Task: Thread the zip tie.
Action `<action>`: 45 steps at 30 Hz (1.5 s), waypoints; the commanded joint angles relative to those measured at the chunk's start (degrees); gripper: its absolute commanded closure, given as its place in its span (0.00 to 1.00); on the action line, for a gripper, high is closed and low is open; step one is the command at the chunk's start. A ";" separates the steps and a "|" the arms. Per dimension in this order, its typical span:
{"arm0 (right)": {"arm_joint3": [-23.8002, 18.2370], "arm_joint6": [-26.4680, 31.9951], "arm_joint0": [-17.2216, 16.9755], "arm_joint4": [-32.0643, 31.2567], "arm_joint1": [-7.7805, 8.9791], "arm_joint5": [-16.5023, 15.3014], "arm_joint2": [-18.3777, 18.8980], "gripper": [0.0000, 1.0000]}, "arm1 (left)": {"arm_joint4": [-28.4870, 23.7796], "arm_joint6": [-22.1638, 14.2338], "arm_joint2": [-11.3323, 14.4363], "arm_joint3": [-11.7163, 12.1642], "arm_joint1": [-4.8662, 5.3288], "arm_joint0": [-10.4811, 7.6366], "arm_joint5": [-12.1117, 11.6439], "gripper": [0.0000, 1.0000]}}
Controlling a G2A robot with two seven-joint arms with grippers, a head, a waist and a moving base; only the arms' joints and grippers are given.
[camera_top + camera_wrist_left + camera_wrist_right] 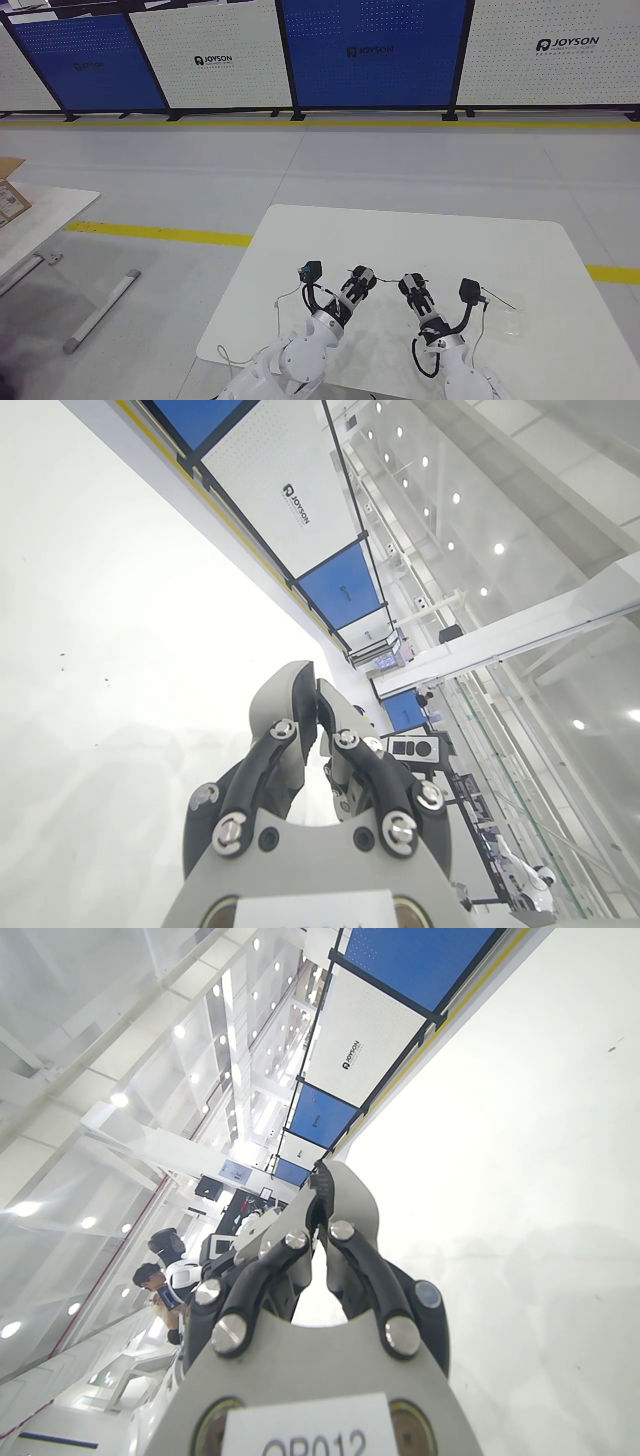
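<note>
Thin, light and springy, I judge, the zip tie (387, 279) is best held near its ends: the left gripper (316, 687) and right gripper (320, 1178) clench it above the table (330, 235).

A white bench (480, 240) stands on a grey floor (300, 170) crossed by a yellow line (160, 233). Blue and white panels (375, 50) line the back.

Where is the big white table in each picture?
Top view: the white table lies low in the middle, under both arms.
Left wrist view: it spreads out beside and beyond the left hand.
Right wrist view: it spreads out beside and beyond the right hand.
Shared landmark: the blue wall panel stands past the table's far edge in all three.
</note>
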 commanded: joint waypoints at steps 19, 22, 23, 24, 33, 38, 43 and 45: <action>0.89 -0.37 0.17 -0.40 -0.83 -0.01 0.36 1.00 | 7.96 -0.04 1.39 0.17 -0.39 1.20 0.09 0.65; 1.00 -0.29 0.18 -0.54 -0.94 -0.12 0.41 1.00 | 7.99 0.26 1.52 0.34 -0.55 1.22 0.15 0.77; 1.05 -0.13 0.19 -0.58 -0.97 -0.17 0.44 1.00 | 7.39 0.28 1.50 0.39 -0.64 1.22 0.12 0.80; 1.08 -0.02 0.20 -0.61 -0.99 -0.22 0.48 1.00 | 6.86 0.10 1.46 0.43 -0.70 1.16 0.06 0.84; 1.36 0.31 0.12 -1.28 -1.22 -0.55 0.80 1.00 | 6.10 -0.45 1.02 0.66 -1.01 0.92 0.00 1.00; 1.40 0.42 0.06 -1.67 -1.34 -0.70 0.96 1.00 | 6.16 -0.70 0.82 0.69 -1.12 0.95 -0.20 1.00; 1.37 1.08 0.09 -2.39 -1.42 -0.83 1.00 1.00 | 4.91 -2.84 0.43 0.28 -1.12 1.17 -1.09 1.00; 1.36 1.44 0.10 -2.53 -1.45 -0.91 1.04 1.00 | 5.10 -3.02 0.21 0.08 -1.09 1.37 -1.31 1.00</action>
